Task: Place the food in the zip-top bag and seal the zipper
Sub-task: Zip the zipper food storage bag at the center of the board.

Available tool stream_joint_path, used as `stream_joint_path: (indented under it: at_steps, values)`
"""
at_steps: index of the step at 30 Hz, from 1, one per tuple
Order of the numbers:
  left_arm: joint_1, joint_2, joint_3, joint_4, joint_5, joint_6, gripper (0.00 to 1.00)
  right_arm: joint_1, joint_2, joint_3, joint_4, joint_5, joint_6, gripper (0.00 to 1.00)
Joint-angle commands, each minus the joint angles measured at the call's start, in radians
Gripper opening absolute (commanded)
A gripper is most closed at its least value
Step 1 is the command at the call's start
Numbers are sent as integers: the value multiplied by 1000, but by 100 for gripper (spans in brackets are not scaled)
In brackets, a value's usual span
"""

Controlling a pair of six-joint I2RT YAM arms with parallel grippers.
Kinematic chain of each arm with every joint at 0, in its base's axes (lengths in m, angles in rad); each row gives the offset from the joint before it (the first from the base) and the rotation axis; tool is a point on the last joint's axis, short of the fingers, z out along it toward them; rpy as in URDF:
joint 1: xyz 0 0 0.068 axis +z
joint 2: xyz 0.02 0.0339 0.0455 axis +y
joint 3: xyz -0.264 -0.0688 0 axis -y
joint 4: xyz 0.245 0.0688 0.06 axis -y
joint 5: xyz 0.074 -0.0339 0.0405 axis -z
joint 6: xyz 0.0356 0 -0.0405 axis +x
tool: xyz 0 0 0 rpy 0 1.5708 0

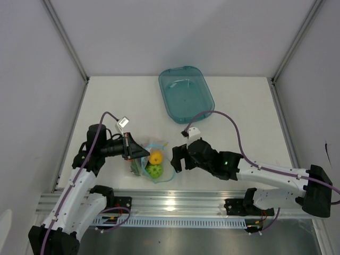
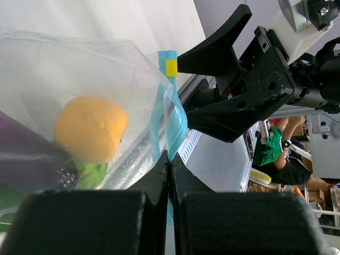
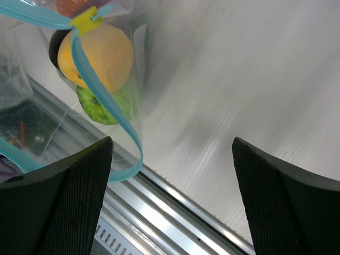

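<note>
The clear zip-top bag lies near the table's front edge, between my two grippers. Inside it I see a yellow ball, a light green round fruit, a purple eggplant and an orange-red piece. My left gripper is shut on the bag's light blue zipper strip. A small yellow slider sits on the zipper. My right gripper is open and empty just right of the bag's mouth, with the zipper loop by its left finger.
A teal translucent tray stands at the back middle of the table. The aluminium rail runs along the front edge right below the bag. White walls close in the table on both sides.
</note>
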Motion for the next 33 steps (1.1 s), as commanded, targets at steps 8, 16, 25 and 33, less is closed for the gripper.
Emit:
stream_joint_path:
  at_steps: [8,16,25,33]
  values:
    - [5,-4,31,21,30,-9,1,11,112,25,164,-115,-12,82]
    - [5,-11,60,-13,30,8,1,17,192,-3,269,-236,-1,47]
    - [2,-15,166,-84,-2,89,1,124,54,87,213,-114,-44,0]
    - [-136,22,268,-104,-28,139,1,164,-70,174,149,-5,201,0]
